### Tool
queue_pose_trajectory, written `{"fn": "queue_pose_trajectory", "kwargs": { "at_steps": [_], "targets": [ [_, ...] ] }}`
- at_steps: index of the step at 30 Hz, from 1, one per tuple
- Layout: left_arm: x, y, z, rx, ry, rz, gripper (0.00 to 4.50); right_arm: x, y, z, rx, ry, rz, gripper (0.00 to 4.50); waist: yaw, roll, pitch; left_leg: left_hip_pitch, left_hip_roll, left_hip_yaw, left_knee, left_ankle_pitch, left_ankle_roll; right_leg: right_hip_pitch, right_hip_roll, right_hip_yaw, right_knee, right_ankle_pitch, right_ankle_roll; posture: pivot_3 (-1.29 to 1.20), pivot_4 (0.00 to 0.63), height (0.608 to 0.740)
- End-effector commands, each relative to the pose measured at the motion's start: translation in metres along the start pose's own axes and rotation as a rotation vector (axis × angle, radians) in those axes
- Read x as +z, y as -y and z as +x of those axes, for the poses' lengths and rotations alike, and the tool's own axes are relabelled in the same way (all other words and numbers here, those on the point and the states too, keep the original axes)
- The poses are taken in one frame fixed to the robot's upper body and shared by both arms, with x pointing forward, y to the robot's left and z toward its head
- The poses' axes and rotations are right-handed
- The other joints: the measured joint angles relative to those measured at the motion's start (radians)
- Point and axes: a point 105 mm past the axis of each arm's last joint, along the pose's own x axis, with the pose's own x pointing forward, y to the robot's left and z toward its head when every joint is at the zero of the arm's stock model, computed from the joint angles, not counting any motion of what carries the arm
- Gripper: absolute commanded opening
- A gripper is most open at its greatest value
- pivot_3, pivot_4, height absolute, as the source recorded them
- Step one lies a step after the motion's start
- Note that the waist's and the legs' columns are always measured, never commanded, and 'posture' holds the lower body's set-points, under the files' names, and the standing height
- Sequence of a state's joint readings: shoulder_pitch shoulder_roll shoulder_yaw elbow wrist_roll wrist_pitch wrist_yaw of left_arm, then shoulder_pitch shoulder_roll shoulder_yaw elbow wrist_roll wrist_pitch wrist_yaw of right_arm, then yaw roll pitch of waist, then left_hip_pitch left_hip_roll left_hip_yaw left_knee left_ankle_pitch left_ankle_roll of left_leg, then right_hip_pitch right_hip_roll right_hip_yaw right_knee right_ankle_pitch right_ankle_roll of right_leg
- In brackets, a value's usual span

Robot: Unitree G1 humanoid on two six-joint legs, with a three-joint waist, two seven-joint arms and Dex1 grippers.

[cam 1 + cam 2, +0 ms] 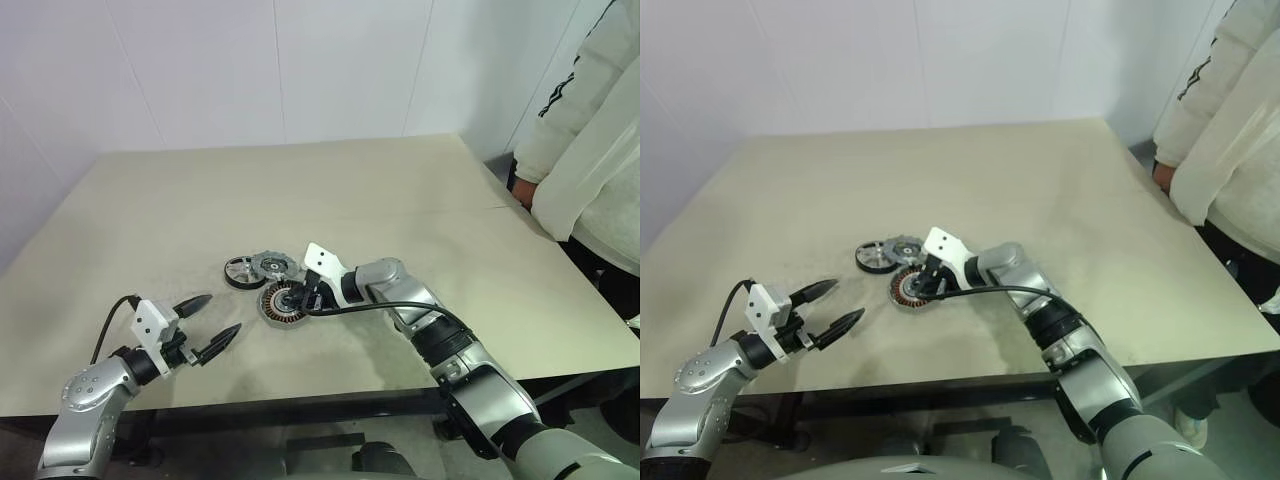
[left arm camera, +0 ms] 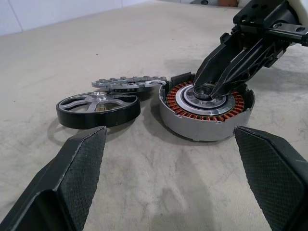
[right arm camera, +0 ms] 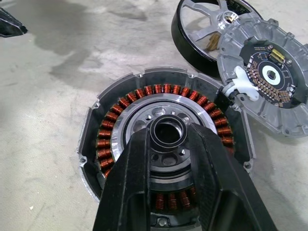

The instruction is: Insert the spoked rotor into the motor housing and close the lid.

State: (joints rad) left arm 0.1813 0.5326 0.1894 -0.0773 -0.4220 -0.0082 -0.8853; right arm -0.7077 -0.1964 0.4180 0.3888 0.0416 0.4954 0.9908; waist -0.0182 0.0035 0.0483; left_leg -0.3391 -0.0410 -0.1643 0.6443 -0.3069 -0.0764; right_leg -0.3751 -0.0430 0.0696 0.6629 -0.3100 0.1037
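Our right gripper [image 3: 166, 139] pinches a small dark ring [image 3: 167, 132] over the motor housing [image 3: 120, 108] hub; our left gripper [image 1: 207, 328] hangs spread, empty. The right wrist view reveals the lid [image 3: 269, 77] resting on the spoked rotor [image 3: 192, 29].

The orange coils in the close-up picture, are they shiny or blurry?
Right wrist view: the copper coils in the motor housing look crisp, its silver centre catching light, while the right gripper fingers nearest the camera go soft. Left wrist view: the housing casts a faint shadow on the table.
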Motion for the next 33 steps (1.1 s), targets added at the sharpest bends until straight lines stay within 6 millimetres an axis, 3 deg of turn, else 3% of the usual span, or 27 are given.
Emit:
{"fn": "queue_pose_trajectory", "kwargs": {
  "at_steps": [1, 11, 18, 22, 29, 33],
  "targets": [
    [0.009, -0.006, 0.000, 0.006, 0.017, 0.038, 4.50, 0.012, -0.002, -0.001, 0.009, 0.033, -0.025, 0.74, 0.000, 0.000, 0.000, 0.000, 0.000, 0.000, 0.000, 0.000, 0.000, 0.000, 0.000, 0.000, 0.000, 0.000, 0.000, 0.00, 0.000, 0.740],
    [0.009, -0.007, 0.000, 0.009, 0.018, 0.040, 4.50, 0.011, -0.002, 0.000, 0.007, 0.026, -0.035, 0.74, 0.000, 0.001, 0.000, 0.000, 0.000, 0.000, 0.000, 0.000, 0.000, 0.000, 0.000, 0.000, 0.000, 0.000, 0.000, 0.00, 0.000, 0.740],
    [0.008, -0.006, 0.001, 0.008, 0.019, 0.039, 4.50, 0.017, -0.001, -0.003, 0.005, 0.039, -0.053, 3.05, 0.000, 0.001, 0.001, 0.000, 0.000, 0.000, 0.000, 0.000, 0.000, -0.001, 0.000, 0.000, 0.000, 0.000, 0.000, 0.00, 0.000, 0.740],
    [0.008, -0.006, 0.001, 0.006, 0.021, 0.037, 4.50, 0.030, -0.004, -0.006, 0.020, 0.081, -0.058, 4.41, 0.000, 0.002, 0.001, -0.001, 0.000, 0.000, 0.000, 0.000, 0.000, -0.001, 0.000, 0.000, 0.000, 0.000, 0.000, 0.00, 0.000, 0.740],
    [0.007, -0.006, 0.002, 0.013, 0.019, 0.033, 4.50, 0.050, -0.003, -0.016, 0.014, 0.132, -0.073, 4.46, 0.001, 0.002, 0.001, -0.001, 0.000, 0.000, -0.001, 0.000, 0.000, -0.001, 0.000, 0.000, 0.000, 0.000, 0.000, 0.00, 0.000, 0.740],
    [0.005, -0.012, 0.003, 0.058, 0.005, 0.017, 4.50, 0.054, 0.004, -0.033, -0.020, 0.145, -0.090, 4.46, 0.003, 0.002, 0.001, -0.001, 0.000, 0.000, -0.001, 0.000, 0.000, -0.002, 0.000, 0.000, -0.001, 0.000, 0.000, 0.00, 0.000, 0.740]
  ]
}}
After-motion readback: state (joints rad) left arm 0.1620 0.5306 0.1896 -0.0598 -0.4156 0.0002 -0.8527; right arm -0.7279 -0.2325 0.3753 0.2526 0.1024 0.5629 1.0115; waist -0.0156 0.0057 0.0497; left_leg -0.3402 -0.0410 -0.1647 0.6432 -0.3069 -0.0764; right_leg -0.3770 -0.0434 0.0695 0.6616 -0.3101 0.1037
